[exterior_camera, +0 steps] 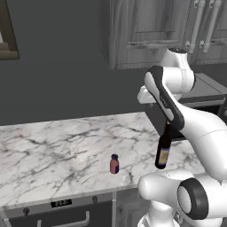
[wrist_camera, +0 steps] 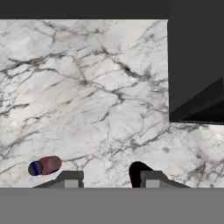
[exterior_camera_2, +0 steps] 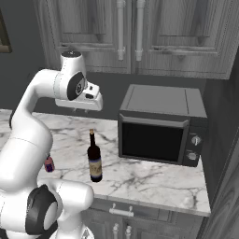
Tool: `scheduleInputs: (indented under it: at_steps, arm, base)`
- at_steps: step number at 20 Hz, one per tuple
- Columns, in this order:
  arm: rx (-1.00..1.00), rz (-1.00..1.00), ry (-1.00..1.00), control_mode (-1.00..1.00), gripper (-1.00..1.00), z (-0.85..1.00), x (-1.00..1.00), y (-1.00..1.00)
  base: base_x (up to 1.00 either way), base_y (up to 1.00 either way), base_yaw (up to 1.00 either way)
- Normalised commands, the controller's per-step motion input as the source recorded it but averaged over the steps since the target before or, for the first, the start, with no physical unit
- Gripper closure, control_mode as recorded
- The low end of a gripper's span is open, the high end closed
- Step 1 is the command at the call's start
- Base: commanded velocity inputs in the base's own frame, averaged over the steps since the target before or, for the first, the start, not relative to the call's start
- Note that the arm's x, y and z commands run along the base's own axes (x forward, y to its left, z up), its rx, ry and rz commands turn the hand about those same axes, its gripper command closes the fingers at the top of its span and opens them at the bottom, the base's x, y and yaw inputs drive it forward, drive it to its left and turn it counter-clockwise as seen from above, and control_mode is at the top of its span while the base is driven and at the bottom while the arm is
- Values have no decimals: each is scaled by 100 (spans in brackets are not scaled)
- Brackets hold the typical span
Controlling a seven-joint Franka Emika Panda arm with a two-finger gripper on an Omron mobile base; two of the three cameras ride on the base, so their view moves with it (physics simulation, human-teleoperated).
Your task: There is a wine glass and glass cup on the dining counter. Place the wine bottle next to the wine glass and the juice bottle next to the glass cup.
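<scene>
From where I stand, the hand hangs high above a white marble counter (exterior_camera: 62, 146), pointing straight down at it. In the hand view the two dark fingertips (wrist_camera: 70, 178) rise at the bottom edge with marble showing between them; the gripper (wrist_camera: 109, 179) is open and pinches nothing.

Furthest left, out past the left fingertip and well below it, the juice bottle (wrist_camera: 45, 166) stands on the marble, its dark blue cap facing up at the hand. From the left base view it is a small reddish bottle (exterior_camera: 114, 164) upright near the counter's front edge.

Next, just inside the right fingertip and below it, is the dark top of the wine bottle (wrist_camera: 137, 171). It stands upright on the counter (exterior_camera_2: 94, 158), tan label low on its body, well apart from the juice bottle and untouched.

Off beyond the right fingertip sits a black microwave (exterior_camera_2: 161, 130), door shut, against the back of the counter. Grey cabinets (exterior_camera_2: 130, 32) hang above.
</scene>
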Motion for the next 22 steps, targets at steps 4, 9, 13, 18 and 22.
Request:
scheduleInputs:
  at_steps: [4,9,13,18,22]
  arm:
    - [0,0,0,-100,-100,0,0,0]
    - [-1,0,-1,-100,-100,-6,-20,0]
    - [0,-1,-1,-100,-100,-5,-36,0]
    - [0,-1,0,-100,-100,-5,-38,0]
    - [9,0,-3,-100,-100,-11,-43,-9]
  base:
    - [0,0,0]
    - [0,0,0]
    - [0,0,0]
    - [0,0,0]
    - [0,0,0]
